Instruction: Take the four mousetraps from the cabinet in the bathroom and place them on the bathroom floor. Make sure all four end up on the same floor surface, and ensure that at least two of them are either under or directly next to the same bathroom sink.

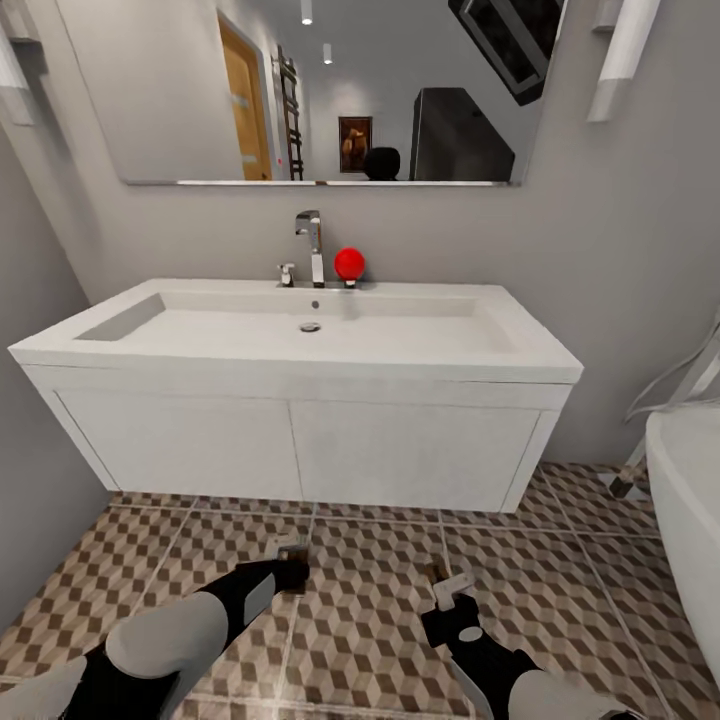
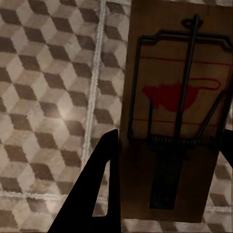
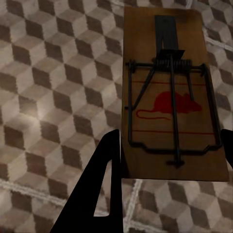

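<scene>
At lower centre of the head view, the left end effector (image 1: 291,562) pinches one mousetrap (image 2: 174,121) and the right end effector (image 1: 447,590) pinches another mousetrap (image 3: 172,97). Both hang over the bathroom floor (image 1: 370,610), before the sink (image 1: 300,340).

My head camera sits high, facing forward and down at the sink (image 1: 300,345) on the far wall, with the mirror (image 1: 320,90) above it and the tiled floor (image 1: 370,600) near me. Both my arms enter from the near edge, left gripper (image 1: 288,562) and right gripper (image 1: 448,592) low over the tiles. My left wrist camera looks down along its fingers, very near a mousetrap (image 2: 174,116) held over the floor (image 2: 48,97). My right wrist camera does likewise, close on another mousetrap (image 3: 172,97) above the floor (image 3: 53,87). All three views share the cube-pattern tiles in front of the sink.
</scene>
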Controlling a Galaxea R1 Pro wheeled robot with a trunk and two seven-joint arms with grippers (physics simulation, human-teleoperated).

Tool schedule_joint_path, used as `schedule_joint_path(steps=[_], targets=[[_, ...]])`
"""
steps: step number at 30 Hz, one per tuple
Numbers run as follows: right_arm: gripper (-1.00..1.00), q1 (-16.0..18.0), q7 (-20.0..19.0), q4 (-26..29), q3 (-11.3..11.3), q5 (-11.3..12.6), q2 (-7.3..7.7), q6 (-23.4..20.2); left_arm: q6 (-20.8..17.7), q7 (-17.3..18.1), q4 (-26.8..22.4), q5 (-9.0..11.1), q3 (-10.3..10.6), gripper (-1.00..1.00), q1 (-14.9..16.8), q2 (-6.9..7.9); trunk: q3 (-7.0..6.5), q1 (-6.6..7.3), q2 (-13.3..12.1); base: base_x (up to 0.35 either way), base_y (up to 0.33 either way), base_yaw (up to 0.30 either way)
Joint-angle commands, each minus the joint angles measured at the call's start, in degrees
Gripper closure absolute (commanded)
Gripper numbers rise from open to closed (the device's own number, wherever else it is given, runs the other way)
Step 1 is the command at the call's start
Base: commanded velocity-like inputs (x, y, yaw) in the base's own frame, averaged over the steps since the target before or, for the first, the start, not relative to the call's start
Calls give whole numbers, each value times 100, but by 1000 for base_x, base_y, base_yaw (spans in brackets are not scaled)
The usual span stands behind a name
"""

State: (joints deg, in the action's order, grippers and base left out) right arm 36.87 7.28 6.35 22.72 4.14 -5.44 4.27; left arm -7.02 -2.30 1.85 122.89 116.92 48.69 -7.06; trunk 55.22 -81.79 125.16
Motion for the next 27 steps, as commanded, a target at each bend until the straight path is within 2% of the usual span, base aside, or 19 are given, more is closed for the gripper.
schedule_joint_path(steps=[1, 5, 8, 10, 15, 19, 27], targets=[[100, 5, 16, -5, 42, 51, -1, 22, 20, -4, 9, 39, 50, 100, 36, -10, 23, -22, 44, 0, 0, 0], [100, 5, 26, 5, -33, 59, 3, 15, 280, 18, 9, 34, 54, 100, 129, -108, 95, -109, 204, 0, 0, 0], [100, 5, 31, 0, -382, 56, 14, 8, 393, 21, 11, 36, 52, 100, 193, -56, 149, -175, 324, 0, 0, 0], [100, 5, 41, 0, -473, 56, 11, -44, 713, 26, -29, 34, 53, 100, 194, -41, 185, -219, 405, 0, 0, 0], [100, 71, 41, 76, -511, 38, 47, -759, 912, 26, -249, 25, 55, 100, 194, -33, 275, -329, 605, 0, 0, 0], [100, 157, 26, 85, -522, 43, 44, -1109, 921, 28, -276, 24, 54, 100, 194, -28, 346, -417, 765, 0, 0, 0], [100, 241, 31, 80, -523, 37, 48, -1198, 930, 23, -277, 24, 56, 100, 194, 49, 490, -593, 1086, 0, 0, 0]])
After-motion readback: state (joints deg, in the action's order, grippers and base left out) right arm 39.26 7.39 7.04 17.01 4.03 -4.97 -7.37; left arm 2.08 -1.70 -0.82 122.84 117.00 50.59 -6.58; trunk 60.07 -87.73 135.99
